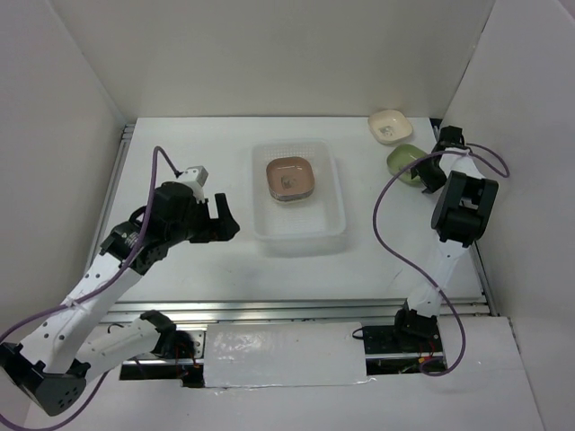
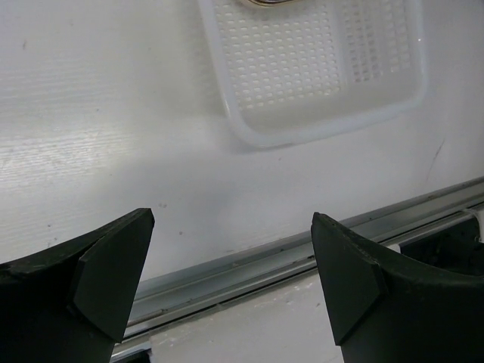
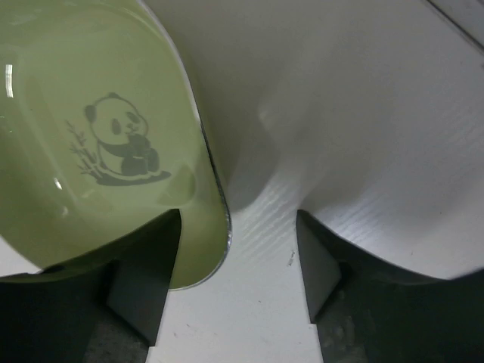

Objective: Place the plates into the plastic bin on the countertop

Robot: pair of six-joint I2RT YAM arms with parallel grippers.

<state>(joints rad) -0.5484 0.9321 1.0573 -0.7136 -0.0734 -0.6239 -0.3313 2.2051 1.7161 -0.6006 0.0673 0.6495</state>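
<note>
Fingers on the left arm are spread wide and hold nothing. They hang above bare surface just left of the bin, and in the wrist view the rail and the bin's near corner show between them.

At centre, the bin sits with its long sides running near to far. A brown plate lies in its far half, on top of what looks like a stack.

To the right, two plates are outside the bin: a cream plate at the far edge and a green plate just near of it. The right fingers are at the green plate's right side, parted, with its rim between them. One fingertip is in plain view over the inside of the plate. The other stands on bare surface, apart from the rim, so I judge nothing is pinched yet.

The rim runs lengthwise through the gap, square to the closing line, so it looks well set for a pinch. The right arm is clearly nearer both loose plates. The bin lies to their left and a little nearer, so the carry after a grasp would go leftward over the bin's right wall.
</note>
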